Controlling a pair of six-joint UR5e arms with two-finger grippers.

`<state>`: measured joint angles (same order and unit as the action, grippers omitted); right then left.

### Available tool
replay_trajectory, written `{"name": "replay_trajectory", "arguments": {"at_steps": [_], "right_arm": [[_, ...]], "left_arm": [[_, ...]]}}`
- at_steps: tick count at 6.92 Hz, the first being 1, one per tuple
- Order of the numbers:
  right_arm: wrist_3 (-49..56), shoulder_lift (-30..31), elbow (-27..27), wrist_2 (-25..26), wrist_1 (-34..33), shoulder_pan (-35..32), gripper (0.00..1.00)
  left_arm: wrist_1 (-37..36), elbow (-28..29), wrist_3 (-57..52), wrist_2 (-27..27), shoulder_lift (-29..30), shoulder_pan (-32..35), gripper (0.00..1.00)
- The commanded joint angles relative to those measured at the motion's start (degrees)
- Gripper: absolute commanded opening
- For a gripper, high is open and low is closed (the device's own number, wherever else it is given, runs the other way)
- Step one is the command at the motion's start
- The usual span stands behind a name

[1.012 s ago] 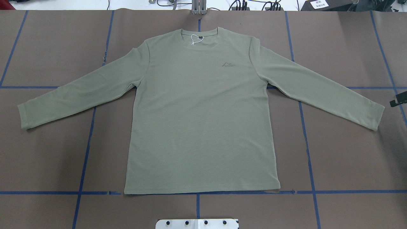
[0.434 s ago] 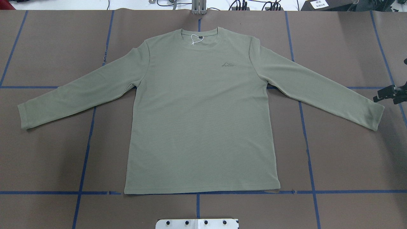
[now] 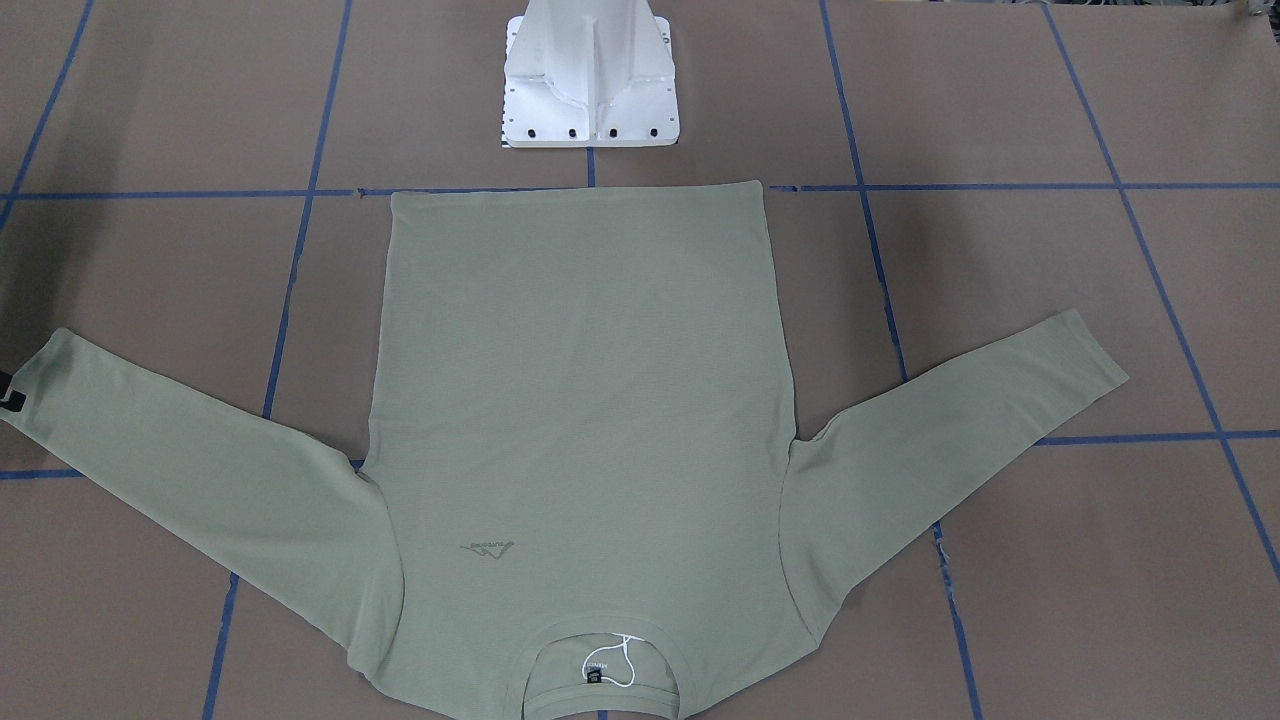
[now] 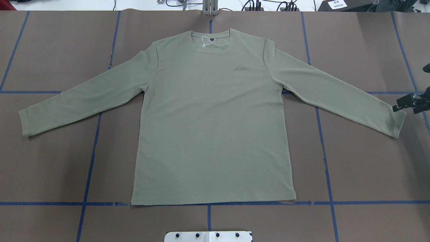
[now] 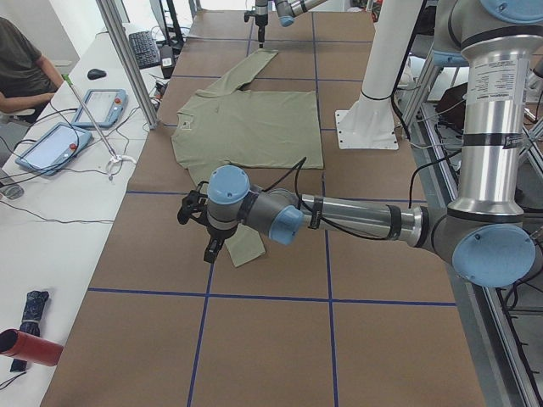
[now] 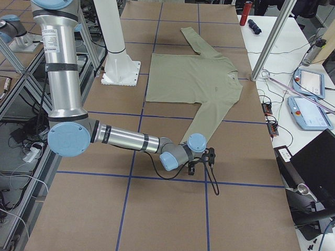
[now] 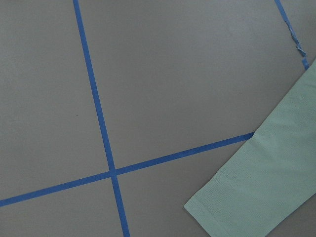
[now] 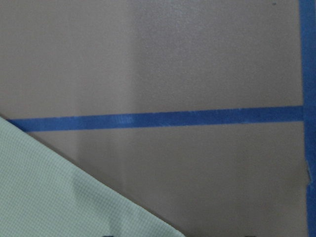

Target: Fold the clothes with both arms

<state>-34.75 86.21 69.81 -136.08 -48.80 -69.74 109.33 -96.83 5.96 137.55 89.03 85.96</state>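
**Overhead view.** The pale green long-sleeved shirt (image 4: 211,127) is lying flat and face up at the centre of the frame on the brown desk (image 4: 47,168). Its collar (image 4: 215,33) is pointing toward the top, and its hem is running along a blue tape line (image 4: 369,202) near the bottom. Both sleeves are spreading outward and downward.

The right hand (image 4: 403,105) is entering at the right edge, at the upper edge of the cuff (image 4: 396,122) on that side. Its jaws are standing apart and gripping nothing. Whether it is touching the fabric cannot be told.

**Right wrist view.** A corner of green knit is filling the lower left, with bare desk and tape above it.

**View from the desk's left end.** The left hand (image 5: 199,231) is showing only here, at centre left, hovering over the opposite cuff (image 5: 244,248). Its jaws are parted.

**Left wrist view.** That cuff is lying in the lower right, beside a tape crossing (image 7: 112,172).

**Front-facing view.** The white pedestal base (image 3: 590,90) is standing at top centre, just beyond the hem.
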Motion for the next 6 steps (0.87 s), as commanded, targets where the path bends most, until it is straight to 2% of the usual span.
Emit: {"name": "replay_trajectory", "arguments": {"at_steps": [1, 2, 3, 4, 6], "right_arm": [[-0.06, 0.27, -0.38, -0.15, 0.02, 0.30, 0.85], [-0.15, 0.36, -0.38, -0.15, 0.02, 0.30, 0.67], [-0.23, 0.53, -0.38, -0.15, 0.02, 0.30, 0.36], [-0.23, 0.53, 0.32, -0.58, 0.02, 0.22, 0.00], [-0.06, 0.45, 0.59, -0.85, 0.02, 0.22, 0.00]], "left_arm": [[0.00, -0.03, -0.07, 0.00, 0.00, 0.00, 1.00], [0.00, 0.15, -0.07, 0.00, 0.00, 0.00, 1.00], [0.00, 0.32, -0.07, 0.00, -0.09, 0.00, 1.00], [0.00, 0.32, -0.07, 0.00, -0.09, 0.00, 1.00], [0.00, 0.41, -0.16, 0.00, -0.09, 0.00, 1.00]]}}
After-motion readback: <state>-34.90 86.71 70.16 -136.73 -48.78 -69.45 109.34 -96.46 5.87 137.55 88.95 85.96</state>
